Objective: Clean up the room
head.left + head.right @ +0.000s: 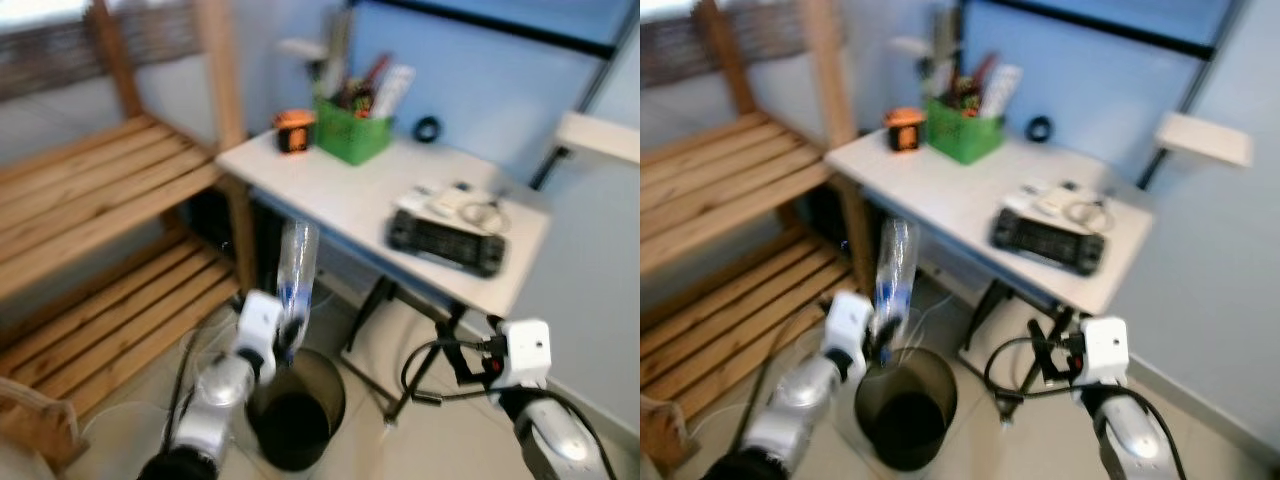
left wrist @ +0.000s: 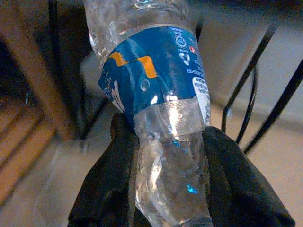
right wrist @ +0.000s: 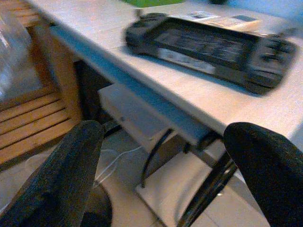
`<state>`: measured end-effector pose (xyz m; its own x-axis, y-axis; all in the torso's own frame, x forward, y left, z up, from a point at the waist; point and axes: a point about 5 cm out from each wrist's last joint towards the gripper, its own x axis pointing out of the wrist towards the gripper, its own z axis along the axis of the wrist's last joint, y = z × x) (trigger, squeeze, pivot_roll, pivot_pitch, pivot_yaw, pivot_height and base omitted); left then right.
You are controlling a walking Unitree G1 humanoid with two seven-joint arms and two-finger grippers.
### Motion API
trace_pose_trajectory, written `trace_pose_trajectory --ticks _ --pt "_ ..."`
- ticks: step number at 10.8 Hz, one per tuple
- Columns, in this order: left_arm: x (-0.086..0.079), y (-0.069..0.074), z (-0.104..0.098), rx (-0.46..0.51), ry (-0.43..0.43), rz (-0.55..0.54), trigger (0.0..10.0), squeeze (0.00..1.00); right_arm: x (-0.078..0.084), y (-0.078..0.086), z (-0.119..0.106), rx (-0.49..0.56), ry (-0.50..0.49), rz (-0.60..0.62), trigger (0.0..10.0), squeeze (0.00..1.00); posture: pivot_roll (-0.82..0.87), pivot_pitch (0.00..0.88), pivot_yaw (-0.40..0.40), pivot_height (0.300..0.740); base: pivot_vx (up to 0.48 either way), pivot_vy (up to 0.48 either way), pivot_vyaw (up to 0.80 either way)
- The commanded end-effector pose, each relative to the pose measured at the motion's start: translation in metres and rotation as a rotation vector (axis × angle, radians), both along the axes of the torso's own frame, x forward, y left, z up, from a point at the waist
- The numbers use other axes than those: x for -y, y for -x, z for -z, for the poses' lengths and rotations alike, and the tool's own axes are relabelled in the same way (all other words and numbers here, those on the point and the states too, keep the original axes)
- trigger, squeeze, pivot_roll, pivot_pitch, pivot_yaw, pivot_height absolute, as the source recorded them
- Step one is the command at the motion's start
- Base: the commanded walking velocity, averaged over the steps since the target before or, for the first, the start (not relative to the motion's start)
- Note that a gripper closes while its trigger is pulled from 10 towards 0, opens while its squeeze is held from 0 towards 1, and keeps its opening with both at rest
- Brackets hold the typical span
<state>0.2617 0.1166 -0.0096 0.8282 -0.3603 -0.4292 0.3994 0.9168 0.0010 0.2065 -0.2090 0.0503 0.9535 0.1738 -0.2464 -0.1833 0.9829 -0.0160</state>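
My left gripper point(image 1: 287, 335) is shut on a clear plastic bottle point(image 1: 296, 268) with a blue label point(image 2: 156, 75). The bottle stands nearly upright well above a dark round bin point(image 1: 295, 405) on the floor. In the left wrist view both black fingers point(image 2: 111, 179) clamp the crumpled lower part of the bottle. My right gripper point(image 1: 468, 362) hangs open beside the table's black legs, nothing between its fingers point(image 3: 64, 175).
A white table point(image 1: 350, 190) carries a black handheld console point(image 1: 447, 243), a green basket of pens point(image 1: 352, 130), an orange object point(image 1: 294, 130) and cables. A wooden slatted shelf point(image 1: 90, 220) stands at the left. Blue wall behind.
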Motion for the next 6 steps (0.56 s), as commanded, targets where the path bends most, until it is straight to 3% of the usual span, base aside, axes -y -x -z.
trace_pose_trajectory --ticks 1,6 --pt "0.013 -0.002 0.002 0.0 -0.031 0.031 10.0 0.0 0.01 0.003 -0.005 -0.017 0.004 0.01 10.0 0.0 -0.21 0.042 -0.093 0.732 0.0 0.0 0.0" --pt "0.009 0.013 0.033 -0.138 -0.264 0.005 10.0 0.0 0.037 0.032 -0.031 -0.109 0.044 -0.059 10.0 0.0 -0.34 0.133 -0.195 0.732 0.0 0.0 0.0"
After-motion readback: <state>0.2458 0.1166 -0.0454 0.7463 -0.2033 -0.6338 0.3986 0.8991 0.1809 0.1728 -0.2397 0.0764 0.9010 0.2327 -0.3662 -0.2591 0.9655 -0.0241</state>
